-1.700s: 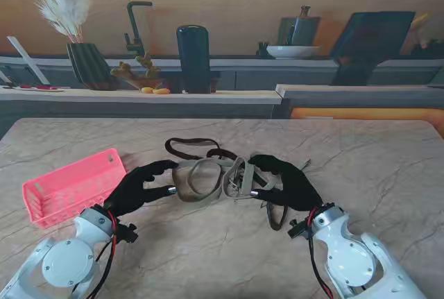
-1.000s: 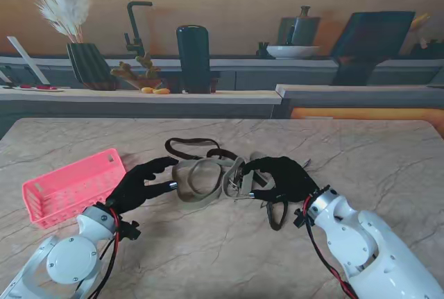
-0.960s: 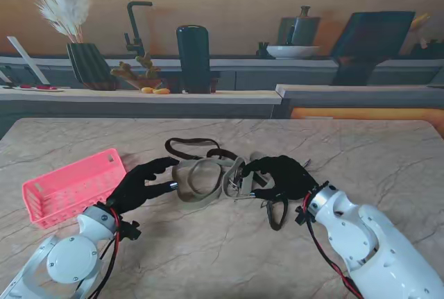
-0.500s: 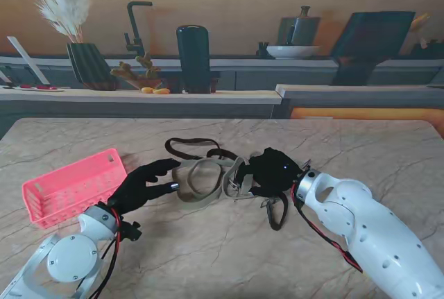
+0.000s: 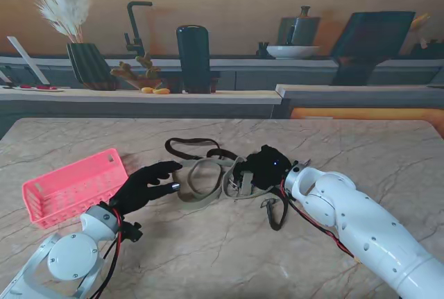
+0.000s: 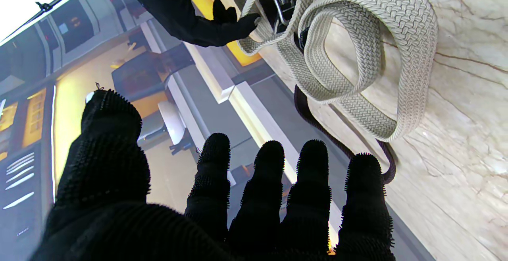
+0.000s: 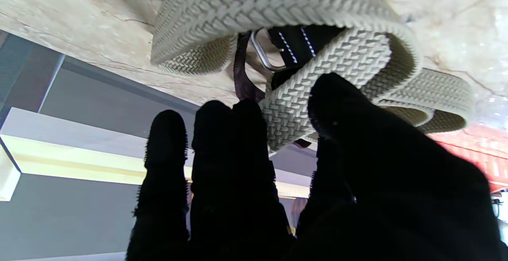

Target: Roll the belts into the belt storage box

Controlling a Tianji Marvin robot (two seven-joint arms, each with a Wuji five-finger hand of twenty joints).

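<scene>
Belts (image 5: 208,177) lie in a floppy tangle on the table (image 5: 361,153), well to the right of the pink storage box (image 5: 73,186).
The woven belt (image 6: 357,46) looks soft, light and bendy, so hold it near the metal buckle (image 7: 264,56). The right hand (image 5: 267,168) pinches that belt between thumb and fingers. The left hand (image 5: 142,186), just left of the tangle, is spread wide and holds nothing.

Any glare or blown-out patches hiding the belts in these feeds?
Stand view: even, soft light, beige woven belt clear. Left wrist view: one corner blown white, off the belt; left hand a black mass. Right wrist view: weave sharp, right hand silhouetted, detail lost.
</scene>
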